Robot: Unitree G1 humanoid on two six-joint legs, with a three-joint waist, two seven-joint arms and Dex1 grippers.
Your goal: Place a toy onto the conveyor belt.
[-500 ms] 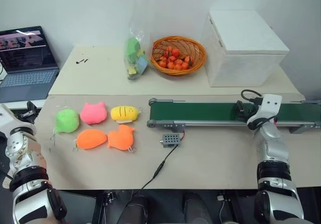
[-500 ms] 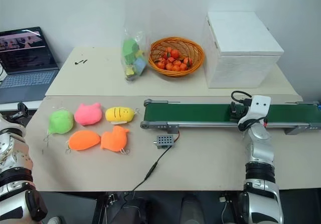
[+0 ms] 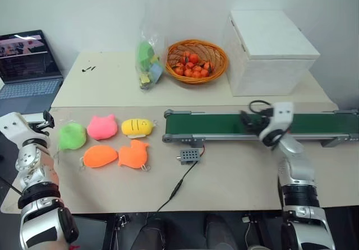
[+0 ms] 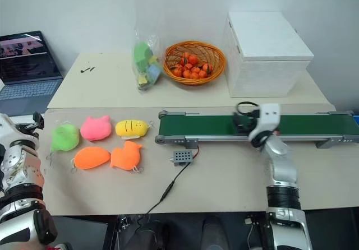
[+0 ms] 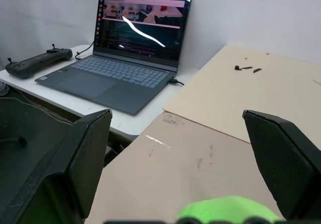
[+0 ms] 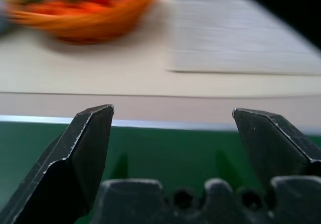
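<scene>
Your left gripper [image 5: 175, 169] sits w/ jaws spread wide, nothing in them, just beside the green toy [image 3: 73, 135], which lies on the table [image 3: 235, 177] at the left end of the plush group, next to the pink plush [image 3: 102, 126]. Your right gripper [image 6: 173, 148] hangs over the conveyor belt [image 3: 224, 124], jaws released & empty.

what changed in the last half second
The left claw has come up beside the lime-green toy, jaws open, holding nothing. The right claw has swung toward the robot's left above the conveyor belt, also open and empty. The toys and belt stayed put.
</scene>
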